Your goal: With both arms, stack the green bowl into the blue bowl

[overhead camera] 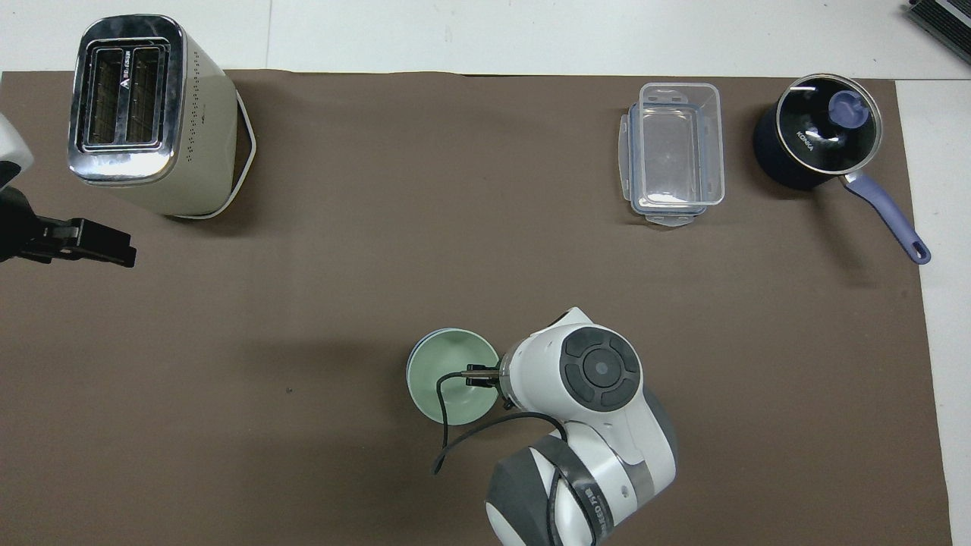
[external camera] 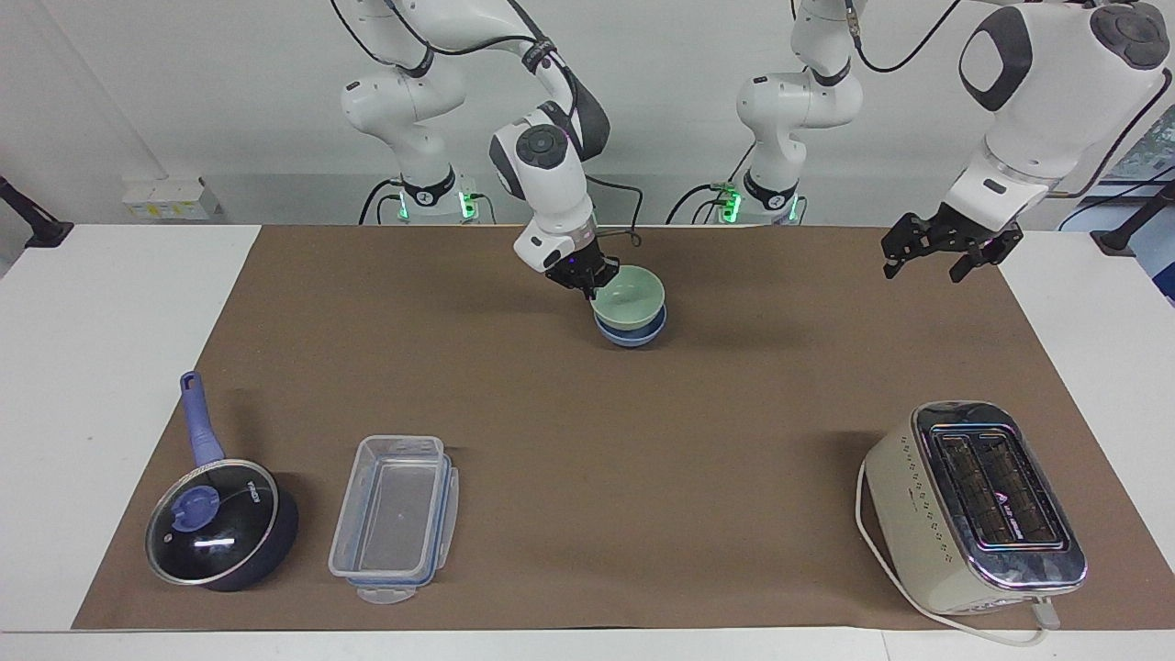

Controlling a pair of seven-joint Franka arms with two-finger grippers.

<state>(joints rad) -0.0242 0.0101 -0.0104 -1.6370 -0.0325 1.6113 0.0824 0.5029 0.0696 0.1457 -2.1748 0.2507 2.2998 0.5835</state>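
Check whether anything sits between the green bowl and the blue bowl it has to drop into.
Nothing visible does. The right end effector holds the green bowl by its rim directly over the blue bowl, already nested or nearly so. The left end effector waits over the mat's edge near the toaster.

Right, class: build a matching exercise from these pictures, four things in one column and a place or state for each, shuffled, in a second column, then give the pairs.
Things:
1. green bowl
2. blue bowl
3. left gripper
4. pan

Places or states:
A. hangs in the air at the toaster's end of the table
B. stands beside the clear box, lid on
C. sits on the mat under another bowl
D. held at its rim by the right gripper

Pairs: 1-D, 2-C, 3-A, 4-B
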